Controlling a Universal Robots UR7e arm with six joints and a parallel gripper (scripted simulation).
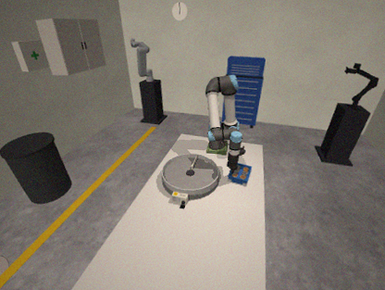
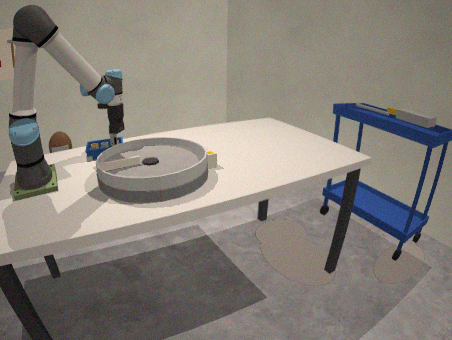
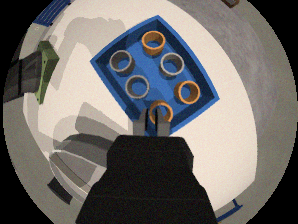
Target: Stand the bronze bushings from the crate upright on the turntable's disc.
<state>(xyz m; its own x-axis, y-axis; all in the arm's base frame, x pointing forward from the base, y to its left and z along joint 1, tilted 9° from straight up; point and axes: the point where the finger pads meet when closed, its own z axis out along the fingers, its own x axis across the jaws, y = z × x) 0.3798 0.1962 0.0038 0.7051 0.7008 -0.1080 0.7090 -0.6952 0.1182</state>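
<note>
I hold the narrowly set, empty gripper above the blue plastic crate, fingers straddling the wall of its nearest orange-bronze bushing, ready to pinch.

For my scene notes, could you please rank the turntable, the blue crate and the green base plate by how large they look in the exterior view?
1. turntable, by far the largest.
2. green base plate.
3. blue crate, partly hidden behind the turntable, so its rank against the base plate is unsure.

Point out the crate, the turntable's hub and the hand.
crate (image 3: 109, 76): wrist view, bare blue floor near its left corner.
hub (image 2: 150, 161): exterior view, dark cap's top.
hand (image 3: 154, 124): wrist view, between the fingertips.
</note>
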